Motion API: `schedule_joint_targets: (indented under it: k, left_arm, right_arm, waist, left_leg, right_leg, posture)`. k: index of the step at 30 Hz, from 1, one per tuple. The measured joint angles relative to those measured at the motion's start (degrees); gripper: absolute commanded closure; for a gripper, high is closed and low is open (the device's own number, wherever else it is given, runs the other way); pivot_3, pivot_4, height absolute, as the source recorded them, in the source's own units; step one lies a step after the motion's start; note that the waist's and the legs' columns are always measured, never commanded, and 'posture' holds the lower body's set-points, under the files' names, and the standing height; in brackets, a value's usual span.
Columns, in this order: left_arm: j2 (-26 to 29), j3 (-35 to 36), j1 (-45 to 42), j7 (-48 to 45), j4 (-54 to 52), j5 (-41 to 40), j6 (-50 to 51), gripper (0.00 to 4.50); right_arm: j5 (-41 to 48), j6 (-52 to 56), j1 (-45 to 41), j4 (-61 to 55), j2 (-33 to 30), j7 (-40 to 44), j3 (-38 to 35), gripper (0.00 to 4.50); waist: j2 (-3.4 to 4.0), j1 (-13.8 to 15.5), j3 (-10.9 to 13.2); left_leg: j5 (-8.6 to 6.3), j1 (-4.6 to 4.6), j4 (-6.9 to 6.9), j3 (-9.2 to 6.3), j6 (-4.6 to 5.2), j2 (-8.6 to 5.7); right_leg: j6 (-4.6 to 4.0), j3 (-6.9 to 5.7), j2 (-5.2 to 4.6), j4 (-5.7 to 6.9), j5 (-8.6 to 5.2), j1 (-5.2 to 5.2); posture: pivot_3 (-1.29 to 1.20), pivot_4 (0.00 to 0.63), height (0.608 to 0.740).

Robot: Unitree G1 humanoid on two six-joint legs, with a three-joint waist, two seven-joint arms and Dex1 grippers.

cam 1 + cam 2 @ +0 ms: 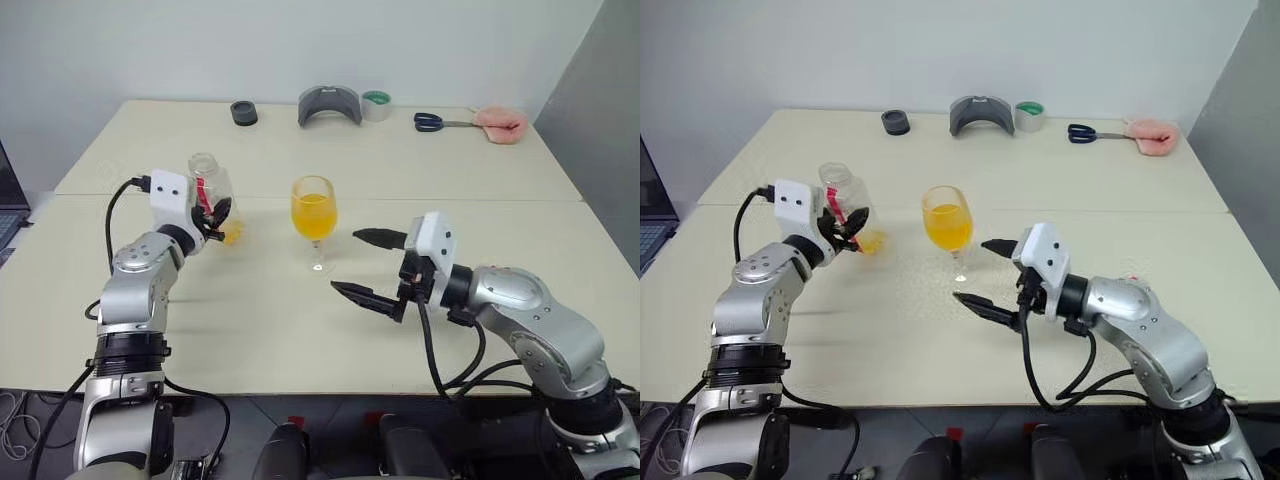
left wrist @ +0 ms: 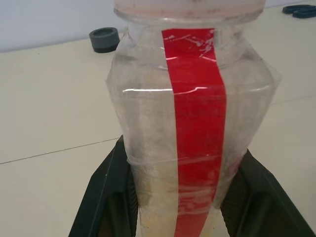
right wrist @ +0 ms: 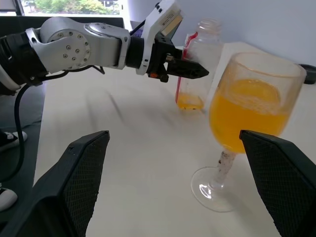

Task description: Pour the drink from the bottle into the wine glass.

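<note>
Orange drink (image 1: 313,217) is filling most of the glass (image 1: 314,208) at mid-desk (image 1: 480,180); pouring is looking done, the bottle (image 1: 208,180) held upright to its left with a little left at its bottom. Left hand (image 1: 218,212) is clamping the bottle, needing to set it down and release; right hand (image 1: 366,265) is waiting wide open and empty beside the glass. Red label strip (image 2: 197,123) is showing no readable writing.

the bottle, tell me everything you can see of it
The bottle is small, clear plastic, squarish with rounded shoulders and a wide open mouth with no cap on. A red strip runs down its side. It is held upright to the left of the wine glass, apart from it, and is nearly empty, with a little orange drink left at the bottom. The left gripper is shut on its lower body, one black finger on each side.
</note>
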Motion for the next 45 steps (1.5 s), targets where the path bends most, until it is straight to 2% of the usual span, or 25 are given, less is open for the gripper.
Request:
schedule_joint_targets:
  k: [12,14,20,21,33,38,45]
  left_arm:
    - [-1.6,1.4,4.3,-0.1,0.7,-0.6,-4.6,2.77]
    - [-1.6,1.5,4.8,-0.1,0.8,-0.6,-5.3,2.04]
    - [-2.4,2.7,6.6,0.0,0.9,-1.4,-6.2,0.22]
    - [-2.4,2.7,6.7,0.0,0.9,-1.4,-6.3,0.03]
    - [-2.2,2.6,10.4,-0.2,-1.9,0.1,-9.9,0.03]
    - [-2.1,2.8,13.4,0.2,-5.5,0.1,-9.6,0.03]
    - [-2.7,2.7,19.6,1.9,-13.4,1.5,-10.3,0.03]
  right_arm:
    - [-3.0,-0.1,-3.8,3.2,2.5,0.8,4.0,0.00]
    - [-3.3,-0.1,-3.8,3.3,2.6,1.0,4.0,0.00]
    - [-4.8,-0.2,-3.9,3.7,2.7,1.2,4.0,0.00]
    - [-5.0,-0.2,-3.9,3.7,2.7,1.2,4.0,0.00]
    - [-7.4,-2.2,-0.3,3.7,0.1,2.0,3.7,0.00]
    - [-7.9,-6.9,8.3,4.0,-0.1,1.3,-0.4,0.00]
    - [-11.2,-16.2,20.5,7.1,5.8,-5.1,-6.0,0.00]
  waist:
    - [-0.01,0.2,0.0]
    - [-0.01,0.2,0.0]
    - [-0.01,0.2,0.0]
    - [-0.01,0.2,0.0]
    - [-0.01,0.5,0.0]
    - [-0.01,0.8,0.0]
    - [-0.02,0.9,0.0]
  left_leg:
    - [0.00,0.02,-0.02,0.00,0.00,0.04]
    - [0.00,0.02,-0.02,0.01,0.00,0.03]
    - [0.00,0.01,-0.03,0.00,0.00,0.03]
    - [0.00,0.00,-0.03,0.00,0.00,0.03]
    - [0.00,-0.01,-0.08,0.00,0.00,0.04]
    - [-0.01,-0.01,-0.11,0.02,0.00,0.04]
    - [-0.01,0.03,-0.12,0.05,0.00,0.09]
  right_leg:
    - [-0.01,0.03,-0.01,-0.01,0.00,-0.01]
    - [-0.01,0.03,-0.01,-0.01,0.00,-0.01]
    - [-0.01,0.02,-0.01,-0.03,0.00,-0.01]
    - [0.00,0.02,-0.01,-0.04,0.00,-0.01]
    - [0.00,0.02,-0.01,-0.15,0.01,0.00]
    - [0.01,0.03,-0.03,-0.27,0.01,0.06]
    - [0.02,0.05,-0.01,-0.27,0.02,0.08]
  posture:
    - [0.00,0.150,0.740]
    - [0.00,0.150,0.740]
    - [0.00,0.150,0.740]
    - [0.00,0.150,0.740]
    - [0.00,0.150,0.740]
    - [0.00,0.150,0.740]
    - [0.00,0.150,0.740]
